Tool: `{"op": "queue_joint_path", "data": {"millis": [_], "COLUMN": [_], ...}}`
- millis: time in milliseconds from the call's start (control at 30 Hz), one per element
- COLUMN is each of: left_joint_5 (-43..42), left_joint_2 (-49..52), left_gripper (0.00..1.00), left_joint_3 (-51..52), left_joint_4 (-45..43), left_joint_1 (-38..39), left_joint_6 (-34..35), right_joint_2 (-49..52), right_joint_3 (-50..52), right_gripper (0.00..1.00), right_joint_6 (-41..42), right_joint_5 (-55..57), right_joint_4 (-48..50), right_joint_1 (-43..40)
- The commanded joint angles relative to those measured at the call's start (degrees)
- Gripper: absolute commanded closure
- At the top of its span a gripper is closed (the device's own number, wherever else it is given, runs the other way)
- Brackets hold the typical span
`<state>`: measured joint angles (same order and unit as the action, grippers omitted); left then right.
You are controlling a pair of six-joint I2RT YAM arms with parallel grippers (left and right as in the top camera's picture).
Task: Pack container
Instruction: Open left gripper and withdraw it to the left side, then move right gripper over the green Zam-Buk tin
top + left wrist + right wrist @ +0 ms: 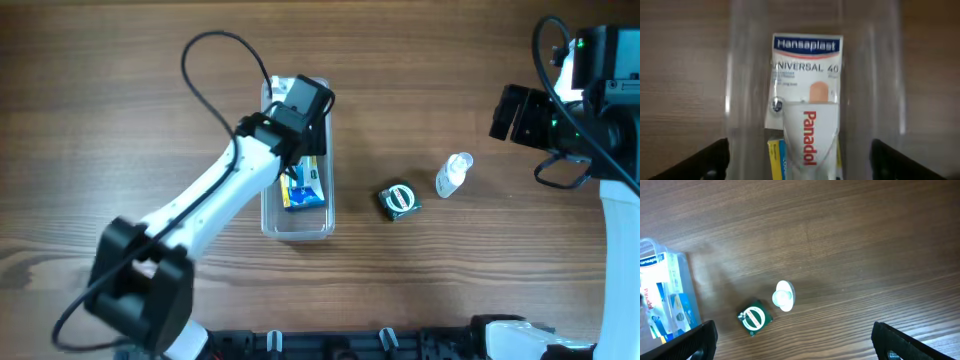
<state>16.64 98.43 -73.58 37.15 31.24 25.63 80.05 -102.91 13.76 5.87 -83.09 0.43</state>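
Clear container (297, 235) lies straight beneath the open, empty left claw (799, 156); the equally open, empty right claw (794, 339) is nearer the green box (400, 200)

The plaster box (807, 65) reads "Hansaplast UNIVERSAL 40"; the white carton (811, 137) over it reads "Panadol".

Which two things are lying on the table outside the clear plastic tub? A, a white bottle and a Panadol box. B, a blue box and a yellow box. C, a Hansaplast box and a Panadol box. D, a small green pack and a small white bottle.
D: the green pack and the white bottle lie on the wood, apart from the container, while the Hansaplast box and Panadol box are inside it.
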Motion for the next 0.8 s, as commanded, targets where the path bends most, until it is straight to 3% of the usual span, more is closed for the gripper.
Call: {"op": "queue_joint_path", "data": {"millis": [0,67,433,767], "left_joint_5": [1.22,1.20,1.22,1.20], "left_joint_2": [-7.85,-10.14,-15.04,-15.04], "left_gripper": [0.05,0.00,0.00,0.00], "left_joint_3": [-1.53,-1.53,-1.53,-1.53], "left_joint_4": [0.04,0.66,7.93,7.93], "left_joint_1": [-4.92,-8.52,-31.82,-38.66], "left_joint_6": [0.11,0.13,0.13,0.13], "right_joint_2": [0.42,0.42,0.42,0.42], "right_joint_3": [-0.46,-0.46,-0.46,-0.46], "right_gripper": [0.00,0.00,0.00,0.00], "right_joint_6": [-0.24,-0.24,-0.24,-0.24], "right_joint_5": [1.01,1.01,1.01,1.01], "right_joint_4": [0.11,0.11,0.11,0.11], "right_joint_1": [-0.17,-0.20,-0.17,-0.17]}}
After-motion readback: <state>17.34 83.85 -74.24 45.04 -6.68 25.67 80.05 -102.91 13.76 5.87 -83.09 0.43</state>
